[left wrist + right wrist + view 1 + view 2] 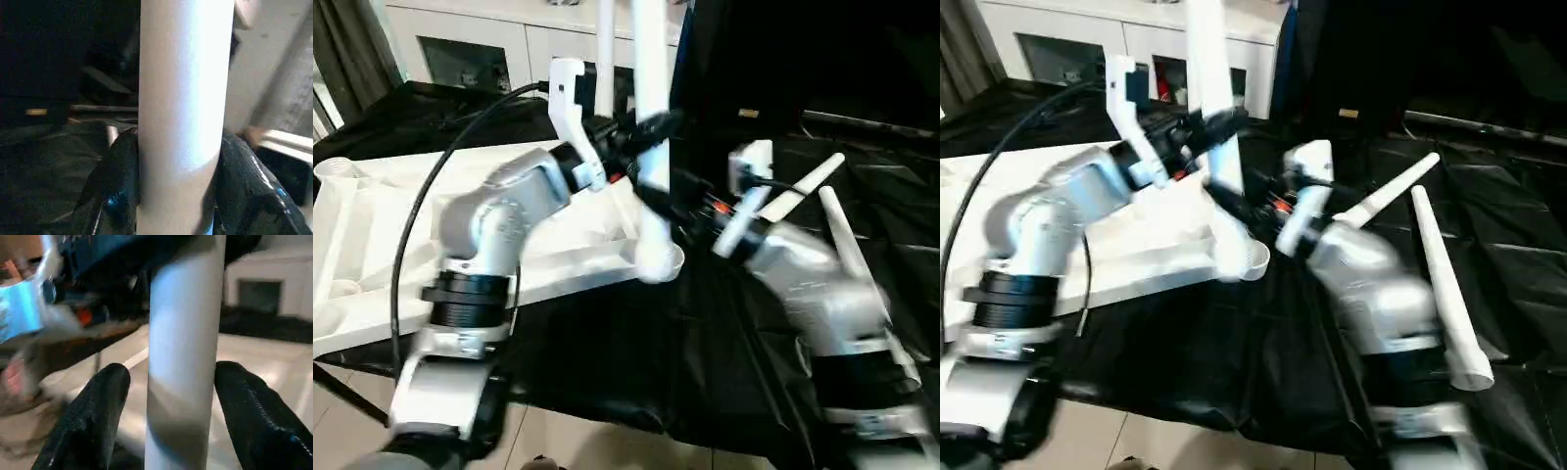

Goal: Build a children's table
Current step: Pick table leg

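The children's table top [372,225] lies upside down on a black cloth, ribs up. A white leg [652,69] is held upright in the air close to its near right corner socket [661,262]. My left gripper [651,127] is shut on this leg high up, and in the left wrist view its black fingers [120,186] press on both sides of the tube [183,98]. My right gripper [671,199] sits lower on the same leg. Its fingers [98,416] stand open around the tube [183,357], with a gap showing on one side. Two loose legs [1396,196] [1445,284] lie on the cloth to the right.
Behind the held leg, a second white tube [605,44] rises upright. A white cabinet [480,49] with glass doors stands at the back. A black cable [421,215] loops over my left forearm. The black cloth [607,362] ends near the front, with pale floor below.
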